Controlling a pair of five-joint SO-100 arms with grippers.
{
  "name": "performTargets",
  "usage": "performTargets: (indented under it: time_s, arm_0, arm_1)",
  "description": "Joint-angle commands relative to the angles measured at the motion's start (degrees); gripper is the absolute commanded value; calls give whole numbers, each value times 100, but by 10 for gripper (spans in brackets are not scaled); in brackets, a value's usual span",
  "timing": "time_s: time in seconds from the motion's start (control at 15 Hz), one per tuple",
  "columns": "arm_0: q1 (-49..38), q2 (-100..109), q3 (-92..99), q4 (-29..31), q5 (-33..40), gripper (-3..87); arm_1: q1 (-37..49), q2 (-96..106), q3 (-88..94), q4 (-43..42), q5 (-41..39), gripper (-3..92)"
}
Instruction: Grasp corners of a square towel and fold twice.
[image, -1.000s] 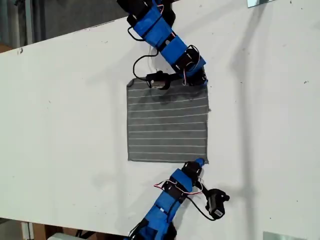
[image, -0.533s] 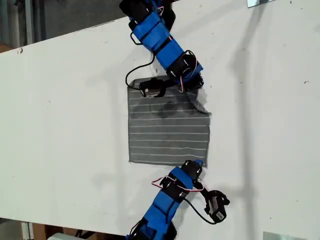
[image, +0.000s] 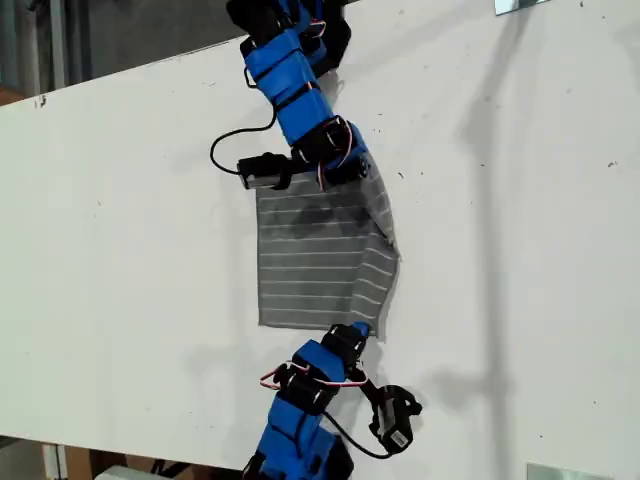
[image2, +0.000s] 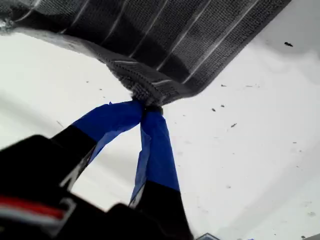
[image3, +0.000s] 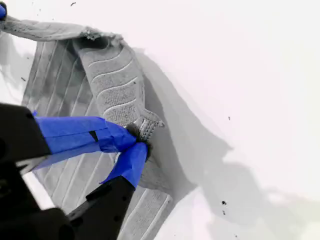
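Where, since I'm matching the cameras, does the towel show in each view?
Exterior view: the towel lies mid-picture between both arms, one side lifted.
First wrist view: its corner is pinched in my first gripper.
Second wrist view: another corner, folded over, is pinched in my second gripper.
Shared landmark: the pale stripes.

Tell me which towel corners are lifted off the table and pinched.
The two on the exterior view's right: one in my first gripper, one in my second gripper. The towel's two left corners lie flat, untouched.

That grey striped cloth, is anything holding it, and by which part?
Yes. Both end effectors pinch the grey pale-striped soft towel, each by a frayed corner.
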Motion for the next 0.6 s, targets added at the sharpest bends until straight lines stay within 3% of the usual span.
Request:
performTargets:
  time_s: [0.0, 0.33, 0.53]
  arm_0:
    - [-413, 756, 193, 53, 185, -1]
    - [-809, 1002, 246, -114, 229, -1]
    - [-1477, 1169, 255, 26, 475, -1]
  arm_1:
    - [246, 642, -9, 281, -88, -1]
    - [1028, 1011, 132, 264, -782, -1]
    - [1793, 1564, 729, -132, -1362, -1]
